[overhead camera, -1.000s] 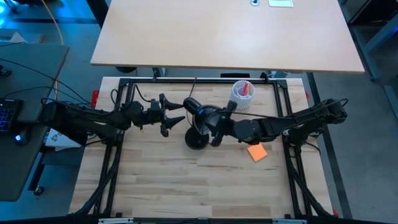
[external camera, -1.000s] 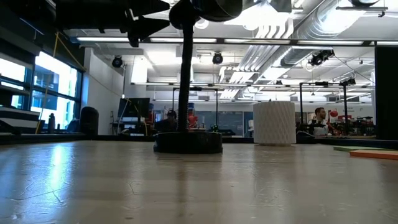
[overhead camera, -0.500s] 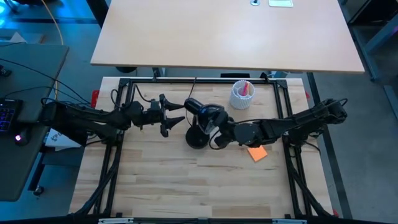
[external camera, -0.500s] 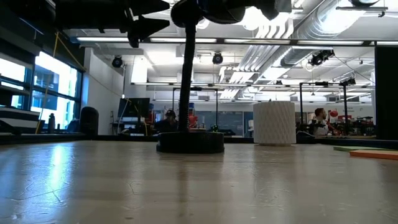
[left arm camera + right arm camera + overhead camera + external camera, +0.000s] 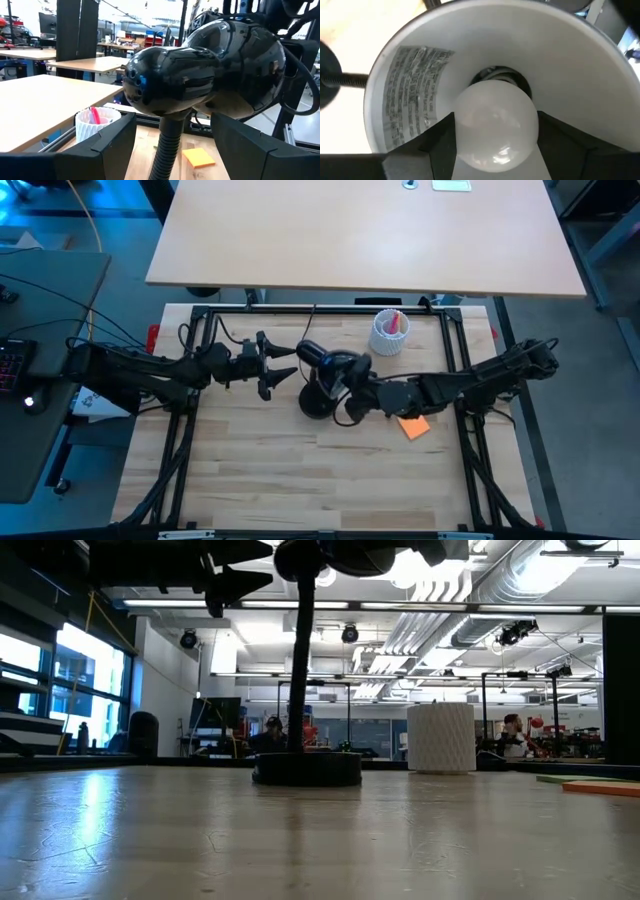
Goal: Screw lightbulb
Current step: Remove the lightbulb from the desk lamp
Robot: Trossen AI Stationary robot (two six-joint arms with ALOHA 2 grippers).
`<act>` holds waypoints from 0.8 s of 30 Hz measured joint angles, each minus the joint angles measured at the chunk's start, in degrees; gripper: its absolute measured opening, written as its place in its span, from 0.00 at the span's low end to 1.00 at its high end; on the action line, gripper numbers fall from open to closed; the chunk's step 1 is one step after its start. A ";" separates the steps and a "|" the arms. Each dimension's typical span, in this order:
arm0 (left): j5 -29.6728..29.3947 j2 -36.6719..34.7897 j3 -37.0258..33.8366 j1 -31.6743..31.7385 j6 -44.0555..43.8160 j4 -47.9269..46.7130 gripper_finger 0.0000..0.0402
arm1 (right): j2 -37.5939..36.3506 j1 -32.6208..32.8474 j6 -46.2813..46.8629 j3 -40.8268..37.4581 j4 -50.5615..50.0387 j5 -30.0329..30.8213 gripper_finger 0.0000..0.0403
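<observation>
A black desk lamp stands mid-table on its round base, and its shade opens toward the table's right. The white lightbulb sits inside the shade's white interior, its narrow end toward the socket. My right gripper reaches into the shade and is shut on the bulb. My left gripper hovers open just left of the shade's back. Its fingers point toward the shade's back without touching it. My right gripper pinches the lightbulb's round glass end between its two fingers, one on each side. The fingers come nearly level from the table's right, reaching into the shade's mouth. The bulb is clear of the table, its narrow end toward the socket.
A white ribbed cup with a pink thing in it stands far right of the lamp. An orange pad lies flat under my right arm. A second, larger table lies beyond the far edge.
My right gripper has rolled about its own long axis while staying at the shade's mouth; one finger that stuck out toward the far edge has swung out of sight. The lamp stays standing on its base.
</observation>
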 joint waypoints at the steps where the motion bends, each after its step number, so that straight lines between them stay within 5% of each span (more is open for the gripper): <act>1: 0.00 0.00 -0.01 0.00 0.00 0.00 0.63 | 0.00 -0.10 1.30 0.00 -0.07 0.02 0.58; 11: 0.02 0.00 -0.02 0.00 -0.69 -0.11 0.63 | 0.00 -0.47 5.06 0.00 -0.04 -0.13 0.61; 24: 0.02 0.00 -0.02 0.00 -1.03 -0.17 0.63 | -0.07 0.19 8.59 0.07 -0.03 0.92 0.79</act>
